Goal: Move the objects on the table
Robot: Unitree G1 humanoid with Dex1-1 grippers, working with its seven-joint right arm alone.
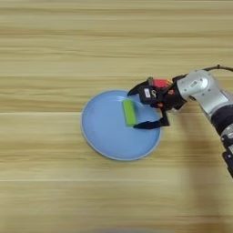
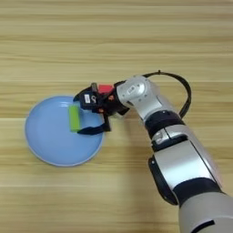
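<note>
- The light-blue plate point(image 1: 104, 136) lies flat on the wooden bench point(image 1: 54, 54), a little below the middle of the left eye view; its near rim at 6 o'clock is bare.
- The lime-green block point(image 1: 129, 112) lies flat on the plate, toward the plate's 2 o'clock edge, its long side running near to far.
- The tool point(image 1: 139, 108) reaches in from 3 o'clock over the plate's right rim, with its two black fingers spread wide apart.
- One finger point(image 1: 148, 124) lies low at the block's near end, very close to it; whether it touches cannot be told.
- The other finger ends beyond the block's far end, near the plate's far rim, so the block sits between the two fingers, not pinched.
- The silver forearm point(image 2: 141, 98) runs off toward 4 o'clock; a black cable point(image 2: 184, 91) loops beside it.
- A small red part point(image 1: 160, 83) shows on top of the tool; it is partly hidden, so what it is cannot be made out.
- Beyond the plate, the bench shows only horizontal plank grain to the far edge.
</note>
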